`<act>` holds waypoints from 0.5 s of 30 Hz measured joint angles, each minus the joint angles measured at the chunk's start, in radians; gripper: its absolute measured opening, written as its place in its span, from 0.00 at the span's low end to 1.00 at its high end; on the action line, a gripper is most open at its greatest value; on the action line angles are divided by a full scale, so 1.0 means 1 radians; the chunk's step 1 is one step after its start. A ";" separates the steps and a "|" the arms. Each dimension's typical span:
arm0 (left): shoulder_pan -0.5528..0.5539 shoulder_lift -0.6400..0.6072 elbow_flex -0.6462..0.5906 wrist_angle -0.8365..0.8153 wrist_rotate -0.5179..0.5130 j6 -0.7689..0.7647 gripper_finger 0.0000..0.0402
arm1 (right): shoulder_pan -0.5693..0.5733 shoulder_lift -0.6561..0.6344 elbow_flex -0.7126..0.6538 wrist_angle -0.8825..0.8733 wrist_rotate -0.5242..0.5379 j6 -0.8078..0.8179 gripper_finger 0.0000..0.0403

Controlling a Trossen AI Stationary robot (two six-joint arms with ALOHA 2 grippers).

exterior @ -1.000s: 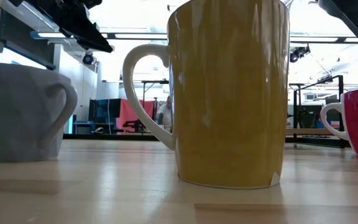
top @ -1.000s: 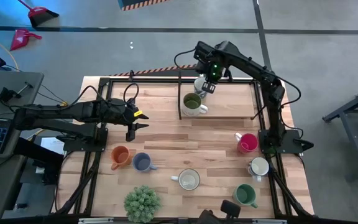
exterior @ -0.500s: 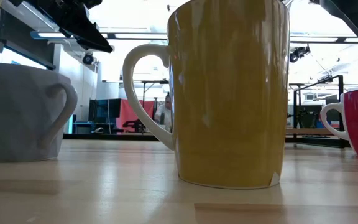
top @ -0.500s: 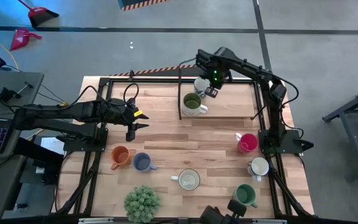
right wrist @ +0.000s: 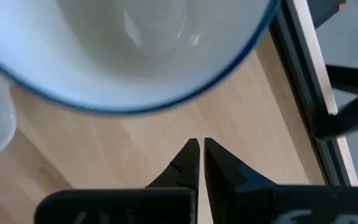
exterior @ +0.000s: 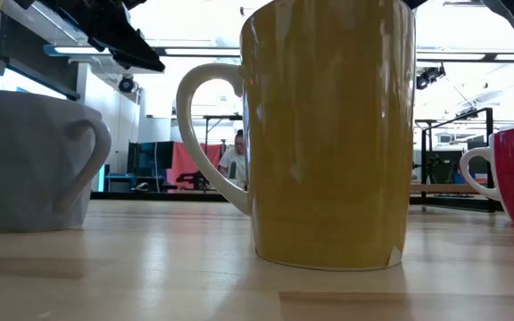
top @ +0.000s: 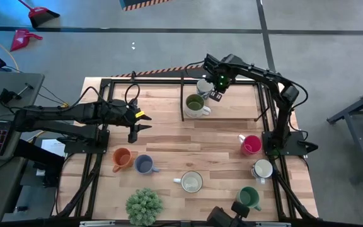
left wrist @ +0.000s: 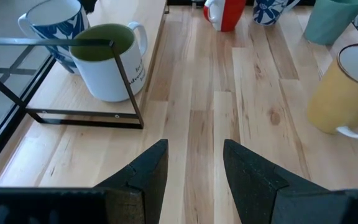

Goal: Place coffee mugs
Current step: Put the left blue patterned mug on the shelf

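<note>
Two coffee mugs stand on the raised wooden board [top: 235,108] at the table's far side: a white, blue-rimmed one [top: 202,84] [right wrist: 123,50] and a white one with an olive-green inside [top: 196,105] [left wrist: 107,62]. My right gripper [top: 217,93] [right wrist: 199,144] points down, shut, just right of the blue-rimmed mug, its tips over bare wood and clear of the rim. My left gripper [top: 138,123] [left wrist: 194,155] waits open above the table's left middle. Several more mugs stand on the near half: orange [top: 122,157], blue-grey [top: 144,165], cream [top: 191,182] [exterior: 328,134], dark green [top: 249,197], white [top: 263,169], magenta [top: 251,144].
A bushy potted plant [top: 144,205] stands at the near edge. A black metal frame [top: 183,94] runs along the board and the table's sides. Bare wood lies between the board and the near row of mugs. A person shows in the room behind [exterior: 235,160].
My right gripper has come down toward the board and a little toward the table's right edge, ending beside the blue-rimmed mug, with its fingers shut throughout. No mug has moved.
</note>
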 joint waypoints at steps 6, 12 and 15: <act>0.000 0.000 0.000 0.006 0.000 0.000 0.36 | 0.000 0.000 -0.001 0.063 -0.016 -0.009 0.00; 0.000 0.000 0.000 0.006 0.000 0.003 0.36 | 0.000 0.000 -0.001 0.086 -0.025 -0.018 0.00; 0.000 0.000 0.000 0.006 0.000 0.003 0.36 | 0.000 0.000 -0.001 0.094 -0.031 -0.019 0.00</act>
